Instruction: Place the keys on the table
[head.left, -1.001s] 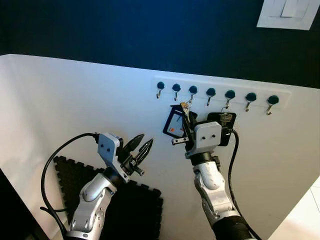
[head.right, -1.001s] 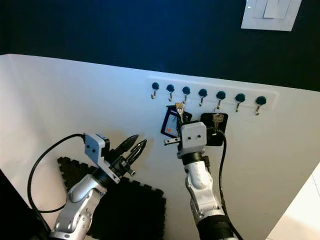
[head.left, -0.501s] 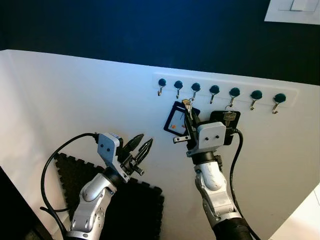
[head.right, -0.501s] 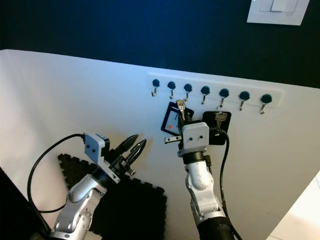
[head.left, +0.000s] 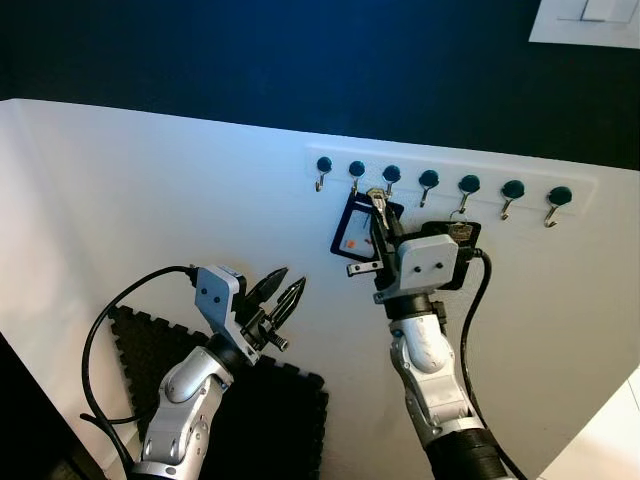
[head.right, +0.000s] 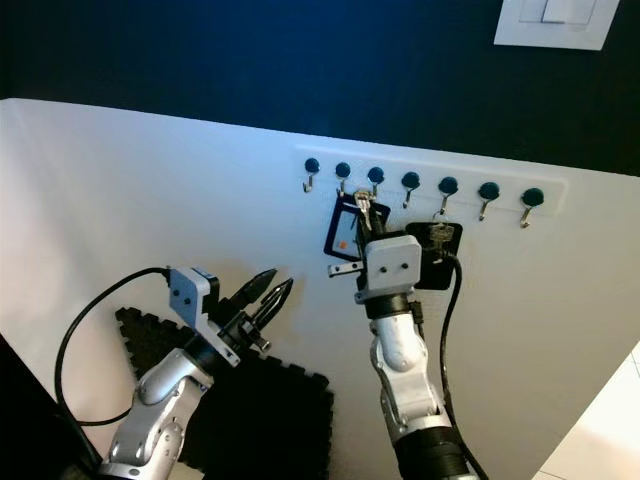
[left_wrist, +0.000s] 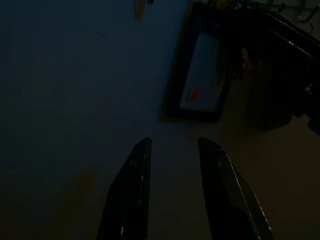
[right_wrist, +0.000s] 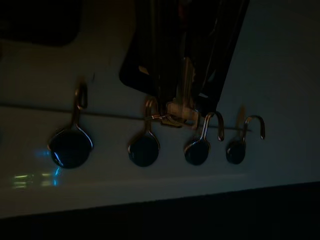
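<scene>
White wall panel (head.left: 150, 200) is taking up most of the head views, with a dark navy wall (head.left: 250, 50) rising above it and a white switch plate (head.left: 585, 20) sitting at the upper right corner. Black foam mat (head.left: 270, 420) is lying on the floor at the foot of the panel, lower left.

Right arm (head.left: 440, 400) is reaching up to the hook rail (head.left: 440, 180), a white strip carrying seven dark-knobbed metal hooks in a row. Left arm (head.left: 190, 390) is idling lower on the left, raised off the mat and pointing toward the panel.

Right gripper (head.left: 381, 225) is pressing in just under the third hook from the left (head.left: 391, 175). Its fingers are closing together on the keys (head.left: 376, 197); in the right wrist view a silver key (right_wrist: 185, 75) is sitting pinched between the two dark fingers, its ring (right_wrist: 172, 120) lying right at the hooks. Whether the ring is resting on a hook cannot be told.

Black-framed card tag (head.left: 354, 228) with a small orange mark is hanging beside the gripper, touching the keys. A second black fob (head.left: 462, 250) with a key is hanging from the fifth hook, partly behind the right wrist.

Left gripper (head.left: 285, 292) is holding its fingers slightly apart, gripping nothing, well apart from the rail.
</scene>
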